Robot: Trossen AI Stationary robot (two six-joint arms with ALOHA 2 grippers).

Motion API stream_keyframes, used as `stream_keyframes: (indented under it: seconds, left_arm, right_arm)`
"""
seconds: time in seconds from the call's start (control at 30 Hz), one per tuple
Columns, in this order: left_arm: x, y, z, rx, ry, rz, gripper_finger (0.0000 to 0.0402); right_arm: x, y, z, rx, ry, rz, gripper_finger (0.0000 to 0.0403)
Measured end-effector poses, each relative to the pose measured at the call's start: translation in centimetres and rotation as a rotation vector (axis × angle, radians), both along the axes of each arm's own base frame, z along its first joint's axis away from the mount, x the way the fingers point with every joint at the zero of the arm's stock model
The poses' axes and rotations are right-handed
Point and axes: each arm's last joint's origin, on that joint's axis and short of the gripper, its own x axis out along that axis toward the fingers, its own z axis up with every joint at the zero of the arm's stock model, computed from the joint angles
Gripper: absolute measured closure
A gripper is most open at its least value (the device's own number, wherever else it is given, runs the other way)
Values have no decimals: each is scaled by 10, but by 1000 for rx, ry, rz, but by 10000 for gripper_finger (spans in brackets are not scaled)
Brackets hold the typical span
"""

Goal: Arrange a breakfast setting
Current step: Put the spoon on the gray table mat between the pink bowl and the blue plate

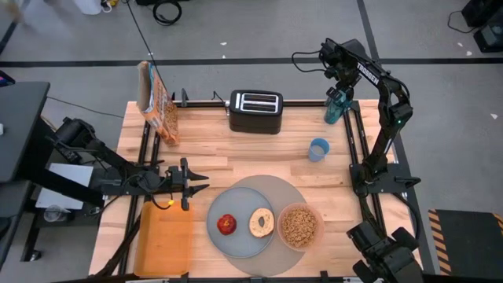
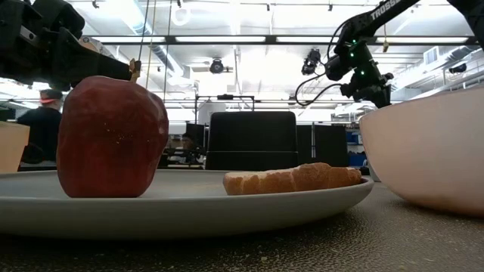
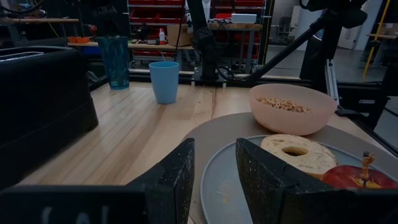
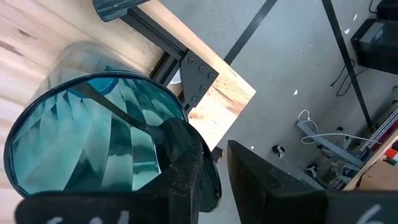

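We see a grey floor (image 1: 259, 23) crossed by dark tape lines around the pale wooden table (image 1: 236, 149). Beyond it, long ceiling lights (image 2: 249, 39) brighten a workshop; red shelving (image 3: 168, 12) lines the far wall, and a person (image 2: 41, 125) stands in the distance.

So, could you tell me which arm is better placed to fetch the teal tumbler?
The right. The right end effector is at the teal tumbler on the table's far right corner, while the left end effector waits across the table, empty, beside the grey mat.
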Motion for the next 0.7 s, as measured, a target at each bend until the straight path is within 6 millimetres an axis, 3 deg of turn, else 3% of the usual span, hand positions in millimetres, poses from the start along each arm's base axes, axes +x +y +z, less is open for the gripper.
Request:
stream_keyframes:
  seconds: [0.4,0.7]
  left_arm:
    - [0,0,0,-1,0,0,276]
    - [0,0,-2,-1,14,0,276]
  right_arm:
    - [9,4,-1,23,-32,45,323]
    - [9,5,0,28,-11,56,348]
